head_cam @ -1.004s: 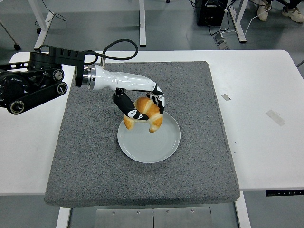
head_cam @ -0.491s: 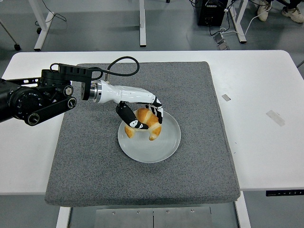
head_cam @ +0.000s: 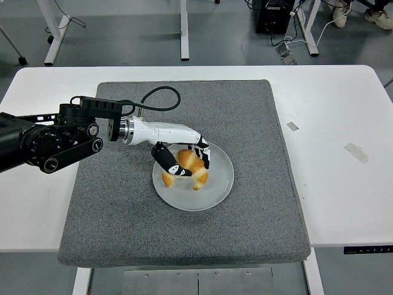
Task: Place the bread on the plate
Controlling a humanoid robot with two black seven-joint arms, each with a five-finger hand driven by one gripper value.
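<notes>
A golden croissant (head_cam: 189,169) rests on or just above the pale round plate (head_cam: 215,190), over its upper-left part. My left hand (head_cam: 185,157) is shut on the croissant, thumb on its near side and the other fingers over its far side. The black and white left arm reaches in from the left edge across the grey mat (head_cam: 123,209). No right arm shows in the head view.
The grey mat covers the middle of the white table (head_cam: 344,123). Two small pieces of tape (head_cam: 357,152) lie on the table to the right of the mat. Desk legs and a black box stand on the floor beyond the far edge.
My left hand has come straight down with the croissant, from above the plate's upper rim to down on the plate. The arm has lowered with it.
</notes>
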